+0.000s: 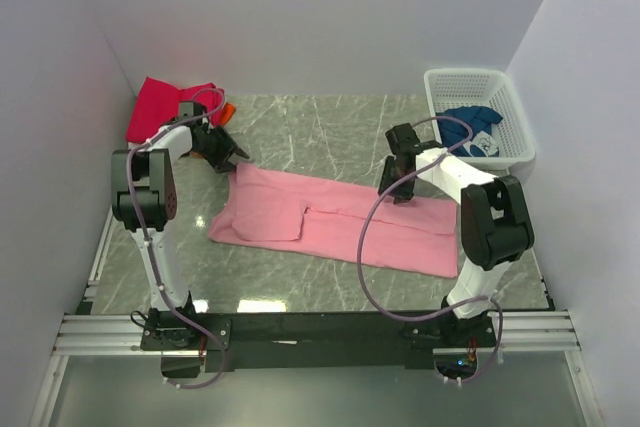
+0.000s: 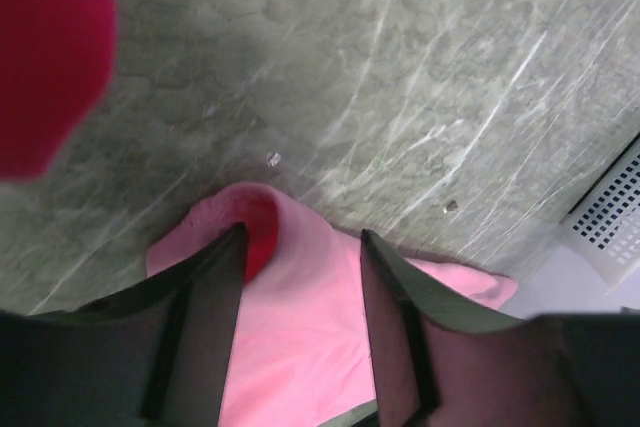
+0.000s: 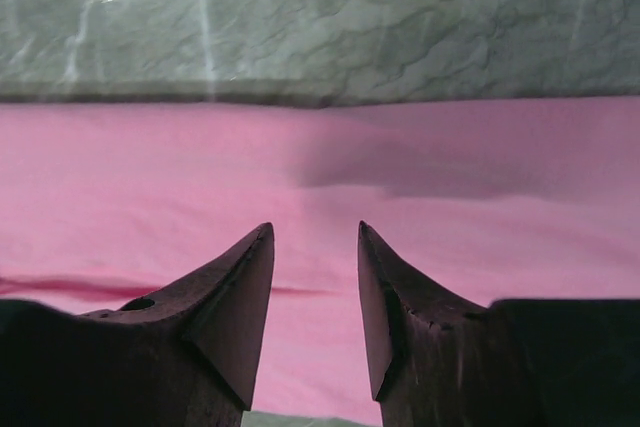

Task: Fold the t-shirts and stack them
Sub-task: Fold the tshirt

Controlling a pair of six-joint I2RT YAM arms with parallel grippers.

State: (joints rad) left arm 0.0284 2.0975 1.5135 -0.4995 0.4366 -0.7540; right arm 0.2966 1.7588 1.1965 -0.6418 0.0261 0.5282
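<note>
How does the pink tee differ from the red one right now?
The pink t-shirt lies flat and partly folded, while the red t-shirt sits in a compact pile. The pink one stretches across mid-table; the red one is in the far left corner. Pink is pale, red deep magenta. Both rest on the table, outside the basket.

Plain white walls [image 1: 300,17] enclose a grey marbled tabletop [image 1: 330,127] (white-veined).
</note>
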